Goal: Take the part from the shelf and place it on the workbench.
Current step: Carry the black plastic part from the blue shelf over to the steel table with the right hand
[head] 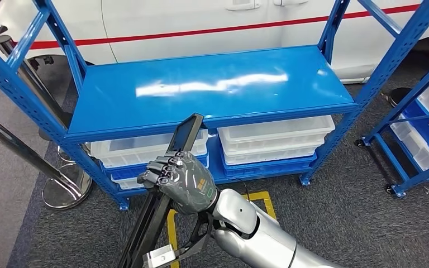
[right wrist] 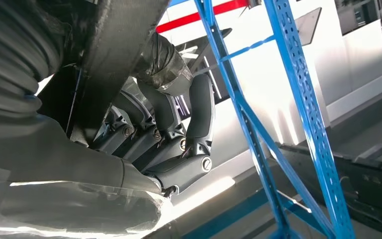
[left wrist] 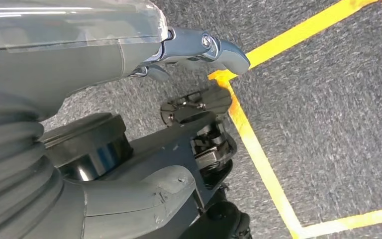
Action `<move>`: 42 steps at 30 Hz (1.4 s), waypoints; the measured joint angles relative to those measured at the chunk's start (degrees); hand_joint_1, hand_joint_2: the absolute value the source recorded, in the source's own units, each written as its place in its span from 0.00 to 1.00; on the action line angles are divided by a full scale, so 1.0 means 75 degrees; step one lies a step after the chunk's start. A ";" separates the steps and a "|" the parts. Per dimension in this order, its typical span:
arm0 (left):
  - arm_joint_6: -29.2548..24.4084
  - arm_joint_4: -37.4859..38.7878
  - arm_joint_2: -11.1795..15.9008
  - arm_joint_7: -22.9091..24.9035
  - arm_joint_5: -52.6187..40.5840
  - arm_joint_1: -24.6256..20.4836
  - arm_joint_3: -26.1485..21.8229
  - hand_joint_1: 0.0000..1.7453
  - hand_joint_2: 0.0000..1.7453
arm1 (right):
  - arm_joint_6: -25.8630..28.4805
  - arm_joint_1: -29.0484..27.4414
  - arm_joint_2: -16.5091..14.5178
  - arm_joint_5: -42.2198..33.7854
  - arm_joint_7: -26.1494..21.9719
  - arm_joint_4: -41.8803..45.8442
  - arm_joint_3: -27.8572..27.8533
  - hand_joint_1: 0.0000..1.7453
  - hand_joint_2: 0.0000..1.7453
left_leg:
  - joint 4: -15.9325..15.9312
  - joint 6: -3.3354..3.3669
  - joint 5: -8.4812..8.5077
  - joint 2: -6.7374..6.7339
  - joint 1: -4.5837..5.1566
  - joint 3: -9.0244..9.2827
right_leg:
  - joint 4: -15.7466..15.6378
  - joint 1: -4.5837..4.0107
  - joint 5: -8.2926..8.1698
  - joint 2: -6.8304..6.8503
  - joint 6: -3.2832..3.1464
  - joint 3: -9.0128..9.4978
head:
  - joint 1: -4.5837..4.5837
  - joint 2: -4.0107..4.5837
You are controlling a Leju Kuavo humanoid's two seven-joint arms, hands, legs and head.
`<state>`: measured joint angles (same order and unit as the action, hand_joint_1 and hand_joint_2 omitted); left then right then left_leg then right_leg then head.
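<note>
Closest in, right hand (head: 179, 181) closed round the long black part (head: 187, 134), clamped near its upper end. Carried the part tilted, upper end leaning toward the shelf edge, lower end down by a pale metal bracket (head: 159, 257) at the bottom of the head view. From the right wrist, fingers (right wrist: 199, 114) curled part-way round the dark bar (right wrist: 114, 59), a gap showing by the nearest finger. Bore a small yellow and green mark on the back of the hand, too small to read. Came in on the silver arm (head: 257, 234) from below.

Down at the left wrist, left hand (left wrist: 79, 64) hung above grey carpet and yellow floor tape (left wrist: 258, 149); could not tell how far open it was.

Just beyond the part, blue shelf (head: 212, 84), glossy top level catching the light. Below it, white bins (head: 273, 137) stacked side by side on the lower level. Off to the left, a chrome stand (head: 67, 190) on the carpet. Over to the right, a second blue rack (head: 419, 123) holding more white bins. Farthest back, a white vehicle body (head: 201, 22) with a red stripe running along it
</note>
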<state>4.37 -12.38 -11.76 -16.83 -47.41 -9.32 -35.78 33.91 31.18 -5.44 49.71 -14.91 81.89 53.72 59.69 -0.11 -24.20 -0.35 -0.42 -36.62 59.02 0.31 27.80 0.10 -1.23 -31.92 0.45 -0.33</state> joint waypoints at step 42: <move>-0.0052 -0.0001 -0.0090 -0.0082 0.0232 0.0010 -0.0023 0.00 1.00 | -0.0449 -0.0329 -0.0166 -0.1563 0.0546 -0.0125 -0.0975 1.00 1.00 | -0.0247 0.0046 -0.0683 0.0023 0.0056 0.1032 | 0.0073 -0.0016 -0.0566 0.0026 -0.0015 -0.0706 | 0.0003 0.0000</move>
<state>3.98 -12.38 -12.44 -17.45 -45.66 -9.25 -35.95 30.55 28.71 -6.68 37.99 -10.81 80.96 46.41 57.83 0.23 -29.32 -0.18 0.00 -28.89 59.56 0.19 23.56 0.30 -1.34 -37.21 0.47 -0.33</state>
